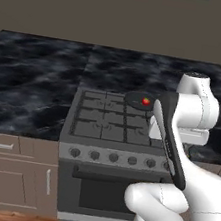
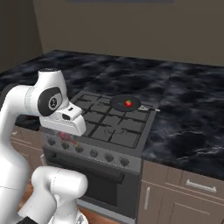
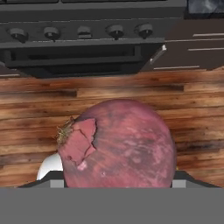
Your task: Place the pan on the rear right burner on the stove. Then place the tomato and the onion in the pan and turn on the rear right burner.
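Hand view: onion clamped in gripper, fingertips visible on both sides of it. Tomato sits in pan, handle visible in the right base view.

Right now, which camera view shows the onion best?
The hand view: the onion looms close, its pinkish skin and torn papery patch plain, above the wooden floor. In the right base view a small pinkish bit peeks under the hand before the stove.
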Tool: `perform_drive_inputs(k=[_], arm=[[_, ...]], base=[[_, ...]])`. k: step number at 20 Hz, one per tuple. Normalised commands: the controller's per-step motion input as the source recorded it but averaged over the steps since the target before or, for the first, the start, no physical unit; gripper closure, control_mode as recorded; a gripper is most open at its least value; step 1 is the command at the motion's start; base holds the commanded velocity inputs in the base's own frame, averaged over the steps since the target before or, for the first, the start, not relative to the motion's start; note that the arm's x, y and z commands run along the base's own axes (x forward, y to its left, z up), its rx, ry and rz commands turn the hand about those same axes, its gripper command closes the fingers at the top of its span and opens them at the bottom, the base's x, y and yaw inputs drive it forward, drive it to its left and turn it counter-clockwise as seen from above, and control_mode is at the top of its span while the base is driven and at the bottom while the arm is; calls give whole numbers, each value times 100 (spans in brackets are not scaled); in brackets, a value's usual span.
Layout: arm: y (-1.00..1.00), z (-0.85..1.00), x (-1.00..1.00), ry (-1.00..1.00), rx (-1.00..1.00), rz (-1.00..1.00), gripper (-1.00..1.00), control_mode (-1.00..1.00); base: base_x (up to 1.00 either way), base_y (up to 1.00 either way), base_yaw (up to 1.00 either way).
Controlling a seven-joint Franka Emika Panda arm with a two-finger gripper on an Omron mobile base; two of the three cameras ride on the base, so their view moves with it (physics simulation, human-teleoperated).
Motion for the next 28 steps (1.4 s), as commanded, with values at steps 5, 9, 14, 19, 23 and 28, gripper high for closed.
perform_drive_inputs(k=[5,9,14,19,23,28], arm=[[0,0,0,0,0,0,100,100],[0,0,0,0,0,0,100,100],[0,0,0,0,0,0,100,100],[0,0,0,0,0,0,100,100],[0,0,0,0,0,0,100,100],[0,0,0,0,0,0,100,100]], base=[[24,52,-28],[36,51,-27],[48,41,-23],[63,23,-13],[62,32,-9],[35,54,-14]])
